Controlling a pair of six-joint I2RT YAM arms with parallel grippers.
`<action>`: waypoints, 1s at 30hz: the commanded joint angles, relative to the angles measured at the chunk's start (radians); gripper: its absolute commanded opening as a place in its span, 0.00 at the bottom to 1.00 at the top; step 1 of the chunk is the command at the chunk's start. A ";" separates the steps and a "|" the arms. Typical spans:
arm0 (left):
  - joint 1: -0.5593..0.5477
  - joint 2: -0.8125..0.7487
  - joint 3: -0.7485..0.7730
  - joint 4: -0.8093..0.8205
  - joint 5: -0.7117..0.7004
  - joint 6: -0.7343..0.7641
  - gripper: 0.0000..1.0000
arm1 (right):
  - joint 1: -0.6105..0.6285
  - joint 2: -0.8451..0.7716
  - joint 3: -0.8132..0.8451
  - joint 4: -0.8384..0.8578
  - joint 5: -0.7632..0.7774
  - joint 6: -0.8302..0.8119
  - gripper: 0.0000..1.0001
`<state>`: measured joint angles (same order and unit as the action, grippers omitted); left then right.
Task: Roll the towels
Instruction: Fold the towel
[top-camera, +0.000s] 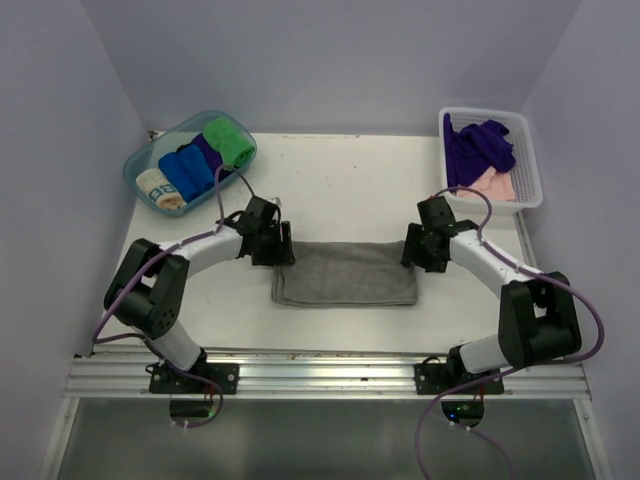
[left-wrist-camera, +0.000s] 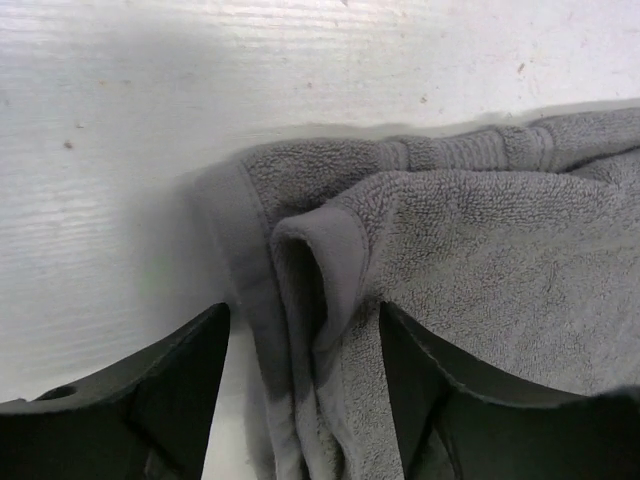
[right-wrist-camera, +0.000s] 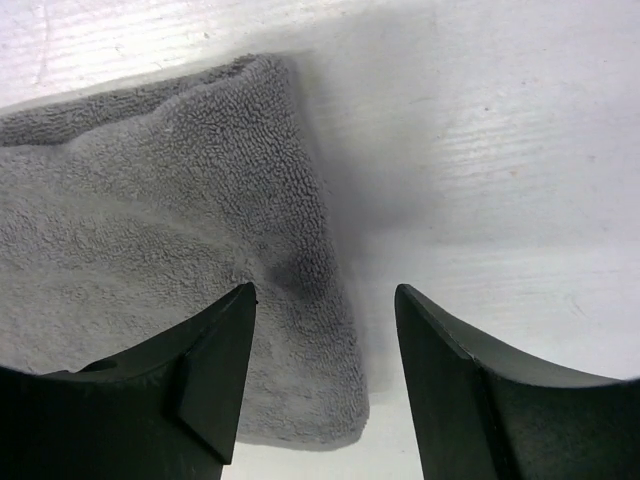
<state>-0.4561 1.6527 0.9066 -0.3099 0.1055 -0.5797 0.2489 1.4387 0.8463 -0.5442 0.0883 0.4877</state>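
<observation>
A grey towel (top-camera: 345, 272) lies folded into a flat strip at the middle of the table. My left gripper (top-camera: 277, 245) is at its left end, open. In the left wrist view the towel's (left-wrist-camera: 480, 250) layered left hem runs loosely between the jaws of the left gripper (left-wrist-camera: 305, 340). My right gripper (top-camera: 413, 248) is at the right end, also open. In the right wrist view the towel's (right-wrist-camera: 150, 220) right corner sits between the jaws of the right gripper (right-wrist-camera: 325, 300), the right finger (right-wrist-camera: 470, 400) over bare table. A dark purple towel (top-camera: 480, 145) and a pale pink one (top-camera: 497, 183) lie crumpled in the basket.
A white slotted basket (top-camera: 533, 165) stands at the back right corner. A clear blue tray (top-camera: 138, 160) at the back left holds rolled towels, among them a green one (top-camera: 228, 140) and a blue one (top-camera: 188, 172). A metal rail (top-camera: 330, 368) runs along the near edge.
</observation>
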 joint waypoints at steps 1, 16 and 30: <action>0.007 -0.040 0.046 -0.090 -0.090 0.030 0.68 | -0.003 -0.027 0.073 -0.088 0.051 -0.052 0.62; -0.038 -0.042 0.138 -0.012 -0.012 -0.002 0.51 | -0.002 0.118 0.186 0.047 -0.073 -0.023 0.00; -0.010 0.143 0.210 -0.101 -0.142 0.017 0.49 | -0.003 0.310 0.168 0.084 0.028 0.026 0.00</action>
<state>-0.4847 1.7721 1.0885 -0.3904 0.0124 -0.5751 0.2478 1.7527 1.0683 -0.4747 0.0620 0.4984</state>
